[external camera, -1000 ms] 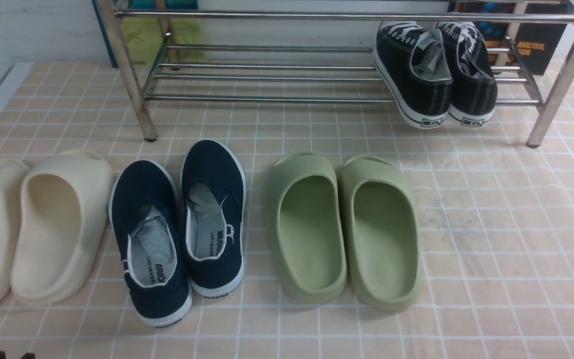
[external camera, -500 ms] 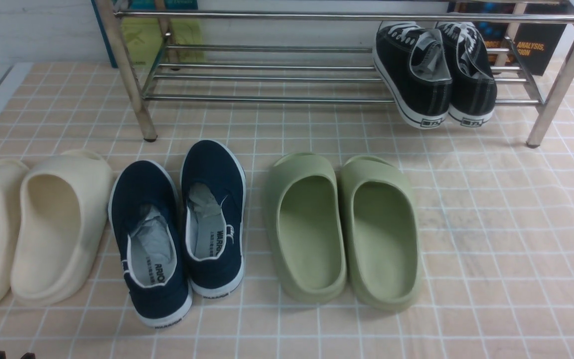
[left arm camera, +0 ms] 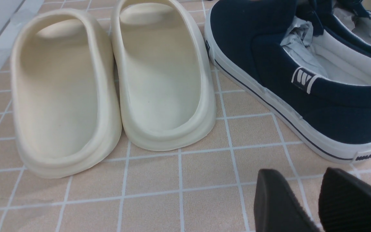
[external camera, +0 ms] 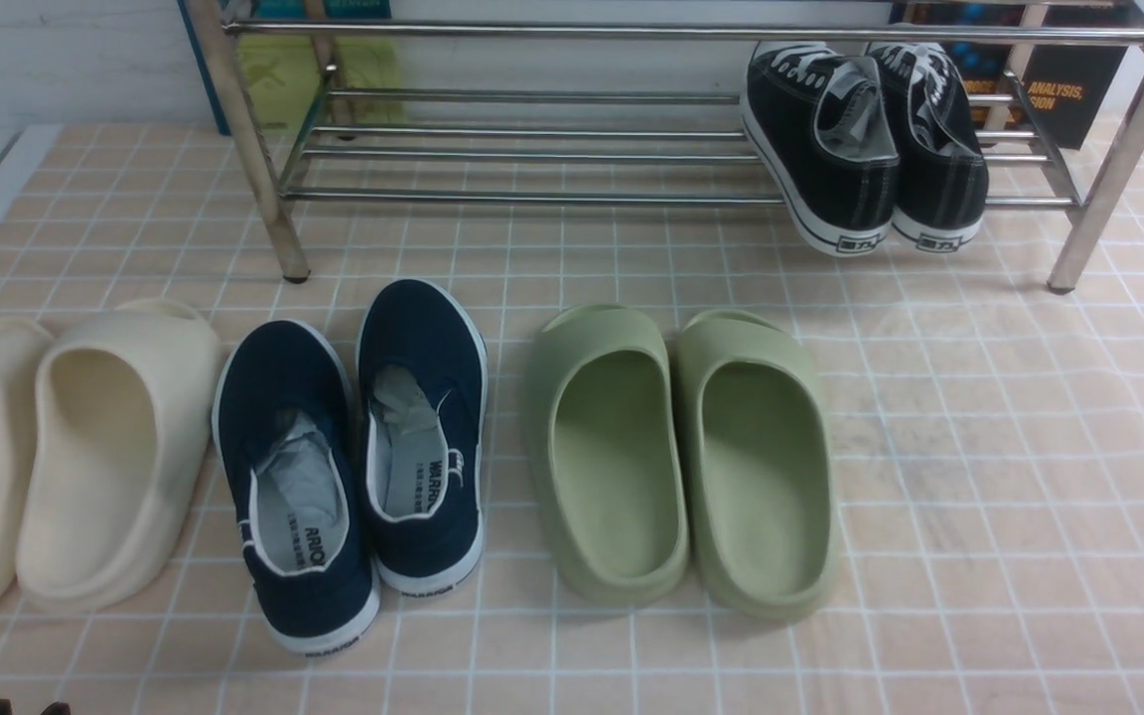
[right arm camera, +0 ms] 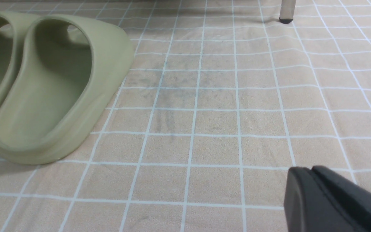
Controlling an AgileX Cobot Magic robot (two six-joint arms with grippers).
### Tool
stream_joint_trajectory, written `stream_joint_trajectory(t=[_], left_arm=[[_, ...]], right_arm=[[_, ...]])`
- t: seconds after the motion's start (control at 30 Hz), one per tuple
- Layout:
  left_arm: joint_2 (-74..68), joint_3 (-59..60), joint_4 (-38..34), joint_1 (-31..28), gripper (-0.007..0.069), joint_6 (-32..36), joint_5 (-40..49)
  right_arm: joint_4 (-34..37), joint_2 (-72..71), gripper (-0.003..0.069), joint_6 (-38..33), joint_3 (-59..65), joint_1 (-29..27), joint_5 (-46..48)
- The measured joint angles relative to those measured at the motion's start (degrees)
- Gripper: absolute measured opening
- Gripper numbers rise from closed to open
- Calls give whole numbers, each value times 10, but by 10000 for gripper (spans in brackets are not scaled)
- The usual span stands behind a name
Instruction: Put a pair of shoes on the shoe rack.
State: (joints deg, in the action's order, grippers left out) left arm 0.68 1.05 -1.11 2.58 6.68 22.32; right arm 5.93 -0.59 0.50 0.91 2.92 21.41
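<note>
Peach tiled floor (external camera: 979,477), white wall (external camera: 56,60)

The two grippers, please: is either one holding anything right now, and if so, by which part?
Nothing is held. The left gripper hangs open over bare floor near the navy slip-ons. The right gripper is shut and empty. The black sneakers sit on the shoe rack.

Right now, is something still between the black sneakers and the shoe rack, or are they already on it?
Nothing visible stands between them. The black sneakers already sit on the lower bars of the shoe rack, at its right end, heels hanging over the front bar.
</note>
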Motion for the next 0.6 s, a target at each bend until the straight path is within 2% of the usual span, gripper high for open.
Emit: stream_joint_trajectory(t=[0.6], left_arm=[[0,0,0,0,240,0,0]], right_arm=[[0,0,50,0,0,0,0]])
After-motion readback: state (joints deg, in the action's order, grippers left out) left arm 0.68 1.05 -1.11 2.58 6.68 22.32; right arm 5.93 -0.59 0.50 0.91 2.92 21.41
